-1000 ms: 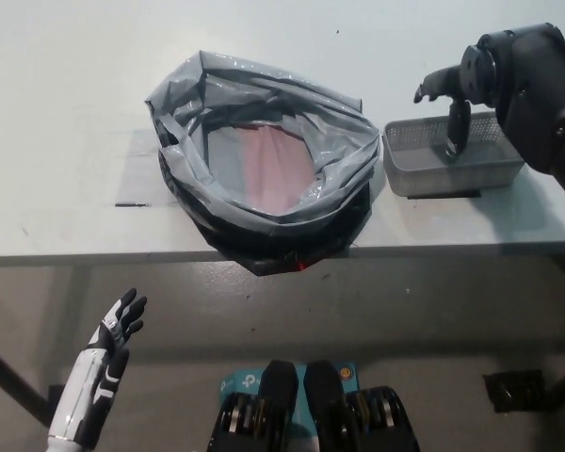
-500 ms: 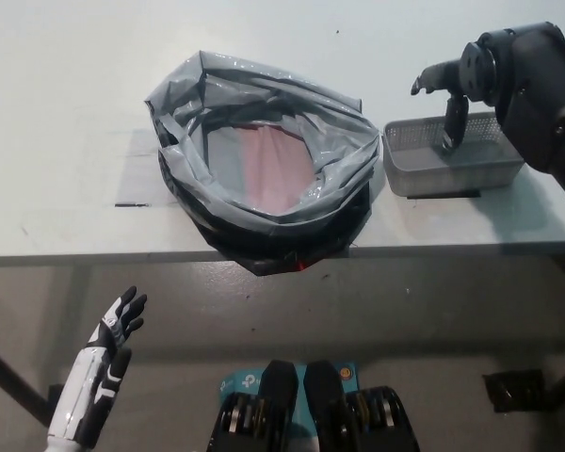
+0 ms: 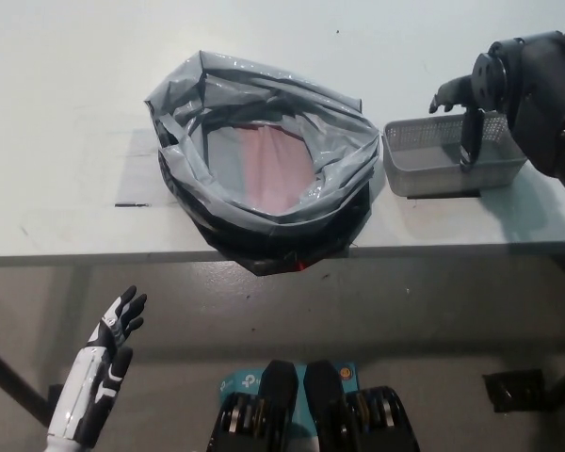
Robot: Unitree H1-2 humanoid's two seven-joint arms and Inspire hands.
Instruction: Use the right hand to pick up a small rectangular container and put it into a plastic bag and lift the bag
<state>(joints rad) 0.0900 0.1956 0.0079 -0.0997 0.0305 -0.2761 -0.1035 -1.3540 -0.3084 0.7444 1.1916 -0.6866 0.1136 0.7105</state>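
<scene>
Hovering over the small rectangular grey mesh container [image 3: 449,154] at the white table's [image 3: 66,141] right, the black right hand [image 3: 468,111] spreads its fingers, apparently holding nothing. The open grey plastic bag [image 3: 264,160] sits just beside it. The white left hand [image 3: 104,367] rests open, low left.

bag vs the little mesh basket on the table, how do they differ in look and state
The plastic bag is grey, crumpled film, wide, its mouth rolled open with a pinkish patch inside; the basket is rigid pale mesh, rectangular and smaller. The bag overhangs the table's front edge; the basket sits fully on it. The right hand is at the basket, none at the bag. Both are open-topped.
</scene>
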